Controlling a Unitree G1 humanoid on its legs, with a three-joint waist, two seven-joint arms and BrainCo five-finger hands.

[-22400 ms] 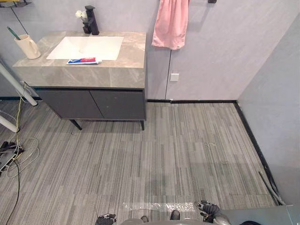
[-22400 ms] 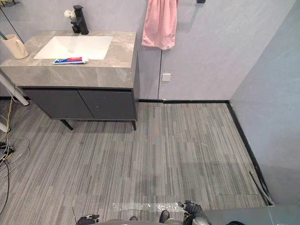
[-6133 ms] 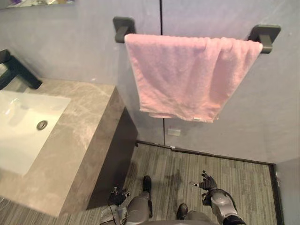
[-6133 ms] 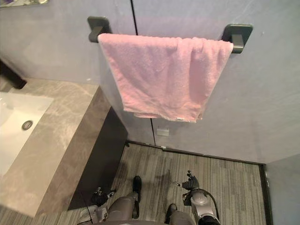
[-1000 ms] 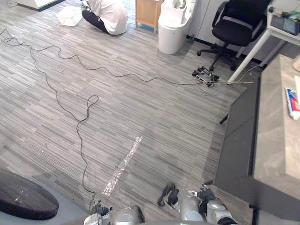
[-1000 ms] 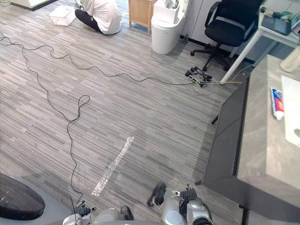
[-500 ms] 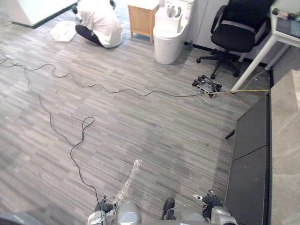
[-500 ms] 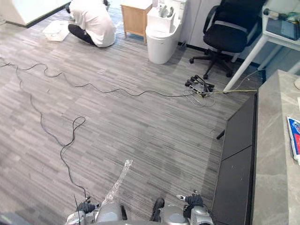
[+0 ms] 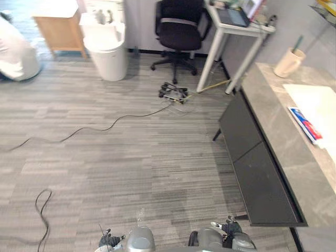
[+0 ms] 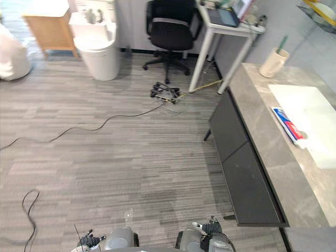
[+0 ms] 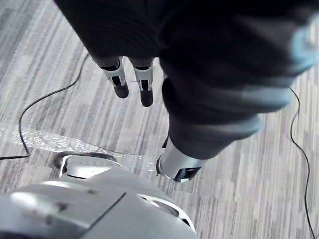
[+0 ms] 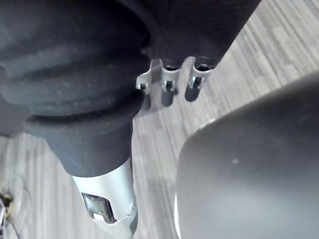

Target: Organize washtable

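Your washtable [image 9: 295,160] stands on the right: a grey marbled stone top over dark cabinet doors, with a white sink [image 9: 316,101] set in it. A red, white and blue toothpaste tube [image 9: 304,124] lies along the sink's left edge. A beige cup [image 9: 289,62] holding a green toothbrush [image 9: 298,43] stands at the far end. Your left hand [image 11: 120,82] and right hand [image 12: 169,90] hang low over the floor, fingers relaxed and straight, holding nothing.

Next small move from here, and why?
Probably turn right and step toward the washtable: it sits to the robot's right, the toothpaste tube lying beside its sink, the cup at the far end. The left hand and right hand hang low, open and empty, out of reach.
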